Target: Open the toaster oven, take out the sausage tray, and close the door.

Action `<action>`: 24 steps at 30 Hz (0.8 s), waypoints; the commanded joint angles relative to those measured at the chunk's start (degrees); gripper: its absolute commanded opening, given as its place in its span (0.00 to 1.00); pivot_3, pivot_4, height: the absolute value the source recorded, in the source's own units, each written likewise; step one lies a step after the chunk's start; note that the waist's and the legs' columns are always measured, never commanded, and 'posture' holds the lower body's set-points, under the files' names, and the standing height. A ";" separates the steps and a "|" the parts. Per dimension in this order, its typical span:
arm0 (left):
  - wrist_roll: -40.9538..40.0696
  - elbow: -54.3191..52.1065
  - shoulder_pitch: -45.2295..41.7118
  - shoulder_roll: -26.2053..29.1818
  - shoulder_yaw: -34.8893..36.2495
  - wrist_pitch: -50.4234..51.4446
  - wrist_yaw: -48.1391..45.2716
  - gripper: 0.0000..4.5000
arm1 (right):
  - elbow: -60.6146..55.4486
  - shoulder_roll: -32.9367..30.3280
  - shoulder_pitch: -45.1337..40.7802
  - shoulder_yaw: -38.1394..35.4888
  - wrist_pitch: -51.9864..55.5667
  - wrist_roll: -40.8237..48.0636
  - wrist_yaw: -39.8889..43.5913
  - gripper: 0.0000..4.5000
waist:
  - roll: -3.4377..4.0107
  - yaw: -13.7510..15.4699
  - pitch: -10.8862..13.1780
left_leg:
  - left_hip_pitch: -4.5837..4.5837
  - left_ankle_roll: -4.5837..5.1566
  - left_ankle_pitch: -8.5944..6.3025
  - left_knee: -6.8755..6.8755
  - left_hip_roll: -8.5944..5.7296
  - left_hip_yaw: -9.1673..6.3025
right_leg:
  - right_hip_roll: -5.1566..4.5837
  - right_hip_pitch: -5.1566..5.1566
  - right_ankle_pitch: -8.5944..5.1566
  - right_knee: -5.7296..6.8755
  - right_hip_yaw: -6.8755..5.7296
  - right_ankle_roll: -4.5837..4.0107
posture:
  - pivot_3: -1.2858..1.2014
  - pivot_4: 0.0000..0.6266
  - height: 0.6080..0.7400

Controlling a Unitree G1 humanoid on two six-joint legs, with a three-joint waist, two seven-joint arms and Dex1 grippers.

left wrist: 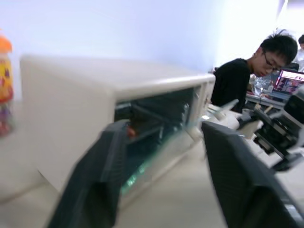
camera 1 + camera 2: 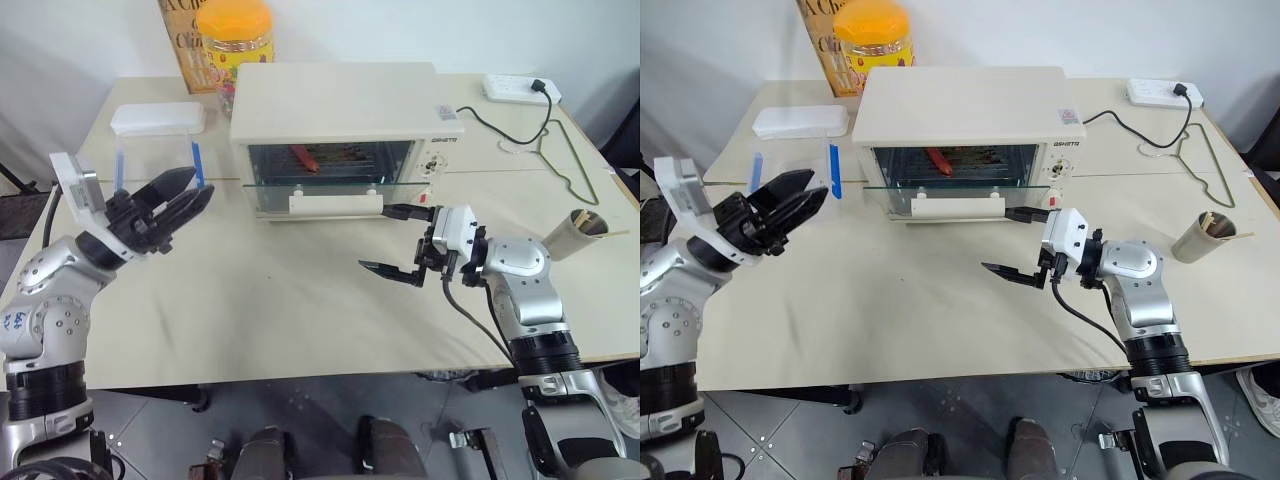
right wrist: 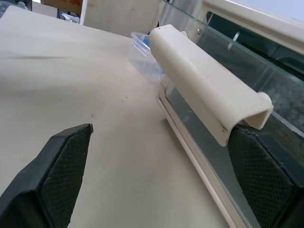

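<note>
**Right gripper at the open toaster oven door**

Fingers of the left gripper [image 2: 190, 195] are spread with a narrow gap between them and hold nothing; they hang above the table [image 2: 300, 310], to the left of the toaster oven [image 2: 345, 125], with the tips pointing toward it. The left arm rises from the table's left edge, the wrist lifted and bent to the right. Just behind this gripper is a clear plastic box [image 2: 157, 140] with blue clips and a white lid.

The table is pale beige and stands before a white wall. At the back left is a jar with an orange lid [image 2: 235, 35]. The toaster oven sits in the middle of the table at the back. Its door [image 2: 330, 185] is only partly lowered, the cream bar handle [image 3: 204, 83] at the front. Inside, on the rack, lies the sausage tray [image 2: 330, 157] with the red sausage.

The right gripper [image 2: 400, 242] is wide open and empty, held about level and pointing left. One finger is just behind the right end of the handle, the other is over the bare table in front. To the right are a black cable, a white power strip [image 2: 520, 88], a wire hanger and a paper cup [image 2: 575, 232] with sticks.

In the left wrist view a person [image 1: 242, 78] in black sits in the room behind.
</note>
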 commanded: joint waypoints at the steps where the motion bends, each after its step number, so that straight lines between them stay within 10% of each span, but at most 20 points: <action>1: 3.98 7.08 -7.21 -1.57 -3.84 -2.87 -2.50 0.24 | 0.40 -0.62 -0.01 0.57 -4.35 -1.88 0.52 1.00 | -0.02 0.13 0.01 | -0.02 0.00 0.00 0.03 0.01 0.03 | 0.00 0.02 0.00 -0.01 -0.07 0.00 | 0.52 0.24 1.00; 5: 8.47 14.92 -11.41 -3.25 -6.61 -6.34 -5.05 0.01 | -0.16 -0.14 -0.05 0.47 -4.01 -1.52 -0.32 1.00 | -0.01 -0.26 0.01 | -0.02 0.00 0.00 0.02 0.01 0.10 | 0.01 0.01 0.00 -0.01 -0.09 0.00 | 0.52 0.24 1.00; 17: 13.36 19.85 -12.50 -6.64 -11.51 -7.83 -11.75 0.01 | -3.60 -2.92 3.17 -1.11 -2.97 -1.75 -3.08 1.00 | -0.04 0.09 0.02 | -0.04 0.00 0.00 0.04 0.03 0.15 | 0.00 -0.03 0.00 -0.01 -0.15 0.00 | 0.52 0.24 1.00; 24: 15.48 17.66 -8.73 -6.38 -15.34 -6.55 -17.01 0.01 | -14.59 -12.55 23.06 -8.56 0.52 -2.41 -6.40 1.00 | -0.05 1.44 0.03 | -0.06 0.05 -0.03 0.00 0.02 0.15 | 0.00 -0.03 0.00 -0.05 -0.16 0.00 | 0.52 0.24 1.00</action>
